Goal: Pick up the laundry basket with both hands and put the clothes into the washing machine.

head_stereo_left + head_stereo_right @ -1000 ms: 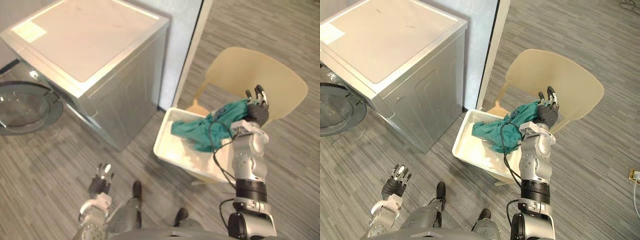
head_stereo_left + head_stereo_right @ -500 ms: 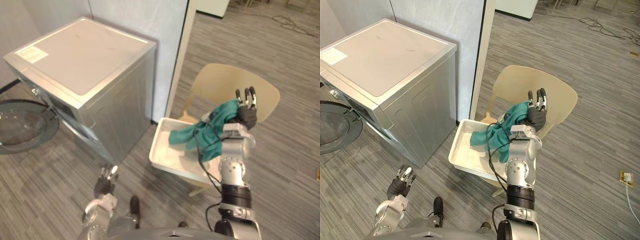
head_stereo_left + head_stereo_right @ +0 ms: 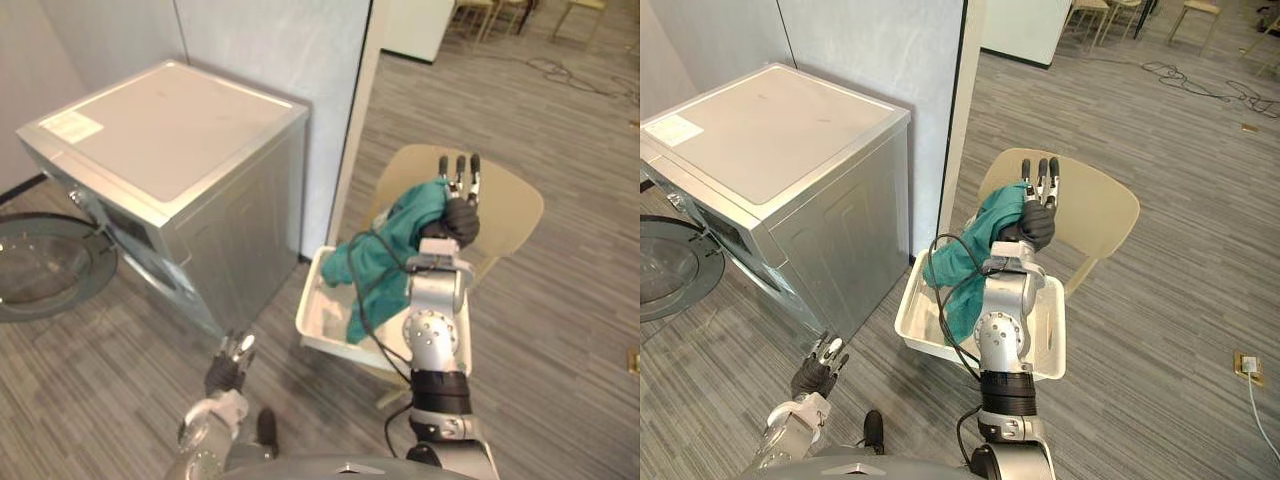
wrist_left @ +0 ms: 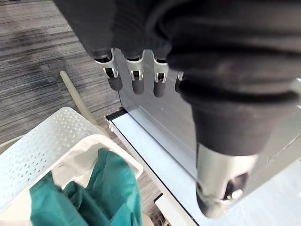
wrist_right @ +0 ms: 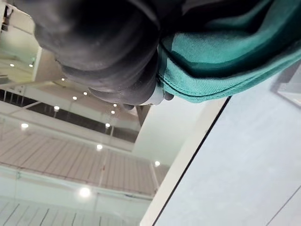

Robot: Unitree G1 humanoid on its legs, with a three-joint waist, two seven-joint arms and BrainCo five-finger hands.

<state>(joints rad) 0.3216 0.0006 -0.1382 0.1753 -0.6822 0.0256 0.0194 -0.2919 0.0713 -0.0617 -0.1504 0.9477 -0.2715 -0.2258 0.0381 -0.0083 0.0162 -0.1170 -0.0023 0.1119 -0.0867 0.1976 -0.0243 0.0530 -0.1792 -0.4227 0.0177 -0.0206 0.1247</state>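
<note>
1. Carpet, grey and striped (image 3: 560, 300), covers the floor of an open room. A pale partition wall (image 3: 270, 50) stands behind the washing machine, with more seating far off to the right of it.
2. I count one silver washing machine (image 3: 170, 150) on the left. Its round glass door (image 3: 45, 265) is swung open at the left edge.
3. I count one beige chair (image 3: 510, 205) right of the machine. One white perforated laundry basket (image 3: 915, 320) sits on its seat, and there is one teal garment (image 3: 385, 250).
4. The basket's long side runs roughly left to right, with one short end toward the washing machine.
5. The garment hangs from my right hand (image 3: 460, 205), which is up above the basket's far right side in front of the chair back. The garment's long axis slants from the hand down and left, and its lower end trails into the basket.
6. The right hand's fingers (image 3: 458, 172) point forward, roughly level, with the cloth draped against the palm side. In the right wrist view the cloth (image 5: 221, 56) presses against the dark cover, and the thumb is hidden from me.
7. My left hand (image 3: 228, 368) hangs low at the near left over the carpet, well apart from the basket. Its fingers (image 4: 134, 81) are straight and hold nothing.
</note>
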